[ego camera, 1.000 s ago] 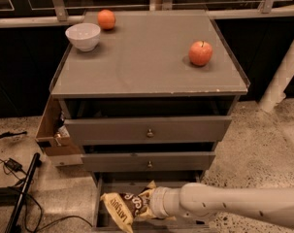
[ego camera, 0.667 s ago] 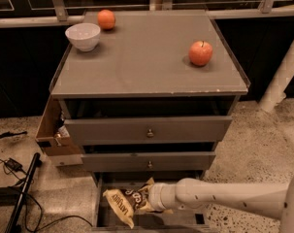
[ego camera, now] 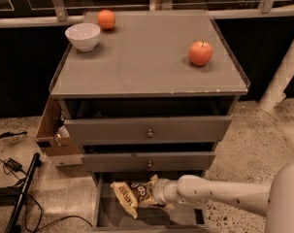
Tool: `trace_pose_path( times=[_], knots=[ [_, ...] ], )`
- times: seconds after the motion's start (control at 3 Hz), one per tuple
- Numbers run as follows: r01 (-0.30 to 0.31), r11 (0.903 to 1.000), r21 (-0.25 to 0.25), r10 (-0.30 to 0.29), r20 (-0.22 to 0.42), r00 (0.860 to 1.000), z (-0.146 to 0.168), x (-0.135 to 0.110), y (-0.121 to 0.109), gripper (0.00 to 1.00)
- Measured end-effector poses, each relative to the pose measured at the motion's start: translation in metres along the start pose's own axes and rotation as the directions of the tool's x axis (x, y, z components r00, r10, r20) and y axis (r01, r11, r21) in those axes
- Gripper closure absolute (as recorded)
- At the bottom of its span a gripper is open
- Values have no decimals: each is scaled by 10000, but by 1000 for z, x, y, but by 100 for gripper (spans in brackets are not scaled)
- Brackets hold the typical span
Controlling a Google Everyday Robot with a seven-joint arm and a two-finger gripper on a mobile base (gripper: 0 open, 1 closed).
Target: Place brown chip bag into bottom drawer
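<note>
Camera view: your hand (ego camera: pixel 157 192) sits low in front of the cabinet, at the tip of the pale arm reaching in from the right, and it is pressed against the right end of the bag (ego camera: pixel 131 195). It is clamped on the bag. The bag is over the open drawer (ego camera: pixel 104 213), inside its side walls, tilted with its left end lower. Whether it rests on the drawer floor or hangs just above it is not clear.

Expect the bag to be light, soft and crinkly. It is probably mostly air, so it will give under pressure, the film will be slick, and the chips will crush easily. Your best hold is likely the flat sealed end, or a pinch across the narrow width, with a modest squeeze. Held by one end, it will probably sag and swing.

The arm hides the drawer's right half, and the frame cuts off its front edge. The bag's lettering is too small to read. Up on the counter (ego camera: pixel 146 67), the apple (ego camera: pixel 200 53), orange (ego camera: pixel 106 19) and bowl (ego camera: pixel 83 36) stand well apart from your work
</note>
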State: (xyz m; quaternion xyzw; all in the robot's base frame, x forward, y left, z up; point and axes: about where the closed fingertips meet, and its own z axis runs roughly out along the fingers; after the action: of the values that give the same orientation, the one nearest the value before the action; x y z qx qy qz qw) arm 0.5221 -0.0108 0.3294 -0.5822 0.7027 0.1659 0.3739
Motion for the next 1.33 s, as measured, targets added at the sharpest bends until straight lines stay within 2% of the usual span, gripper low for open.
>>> trace_pose_path(
  times=[0.33,1.0,1.33],
  knots=[
    [35,10000,58,-34,-95,9999,4,10,1,100],
    [-215,9989,414,220,-127,9997,27,71,-10,100],
    [-325,9985,438,326,-35,9995,37,91,-15,100]
  ],
)
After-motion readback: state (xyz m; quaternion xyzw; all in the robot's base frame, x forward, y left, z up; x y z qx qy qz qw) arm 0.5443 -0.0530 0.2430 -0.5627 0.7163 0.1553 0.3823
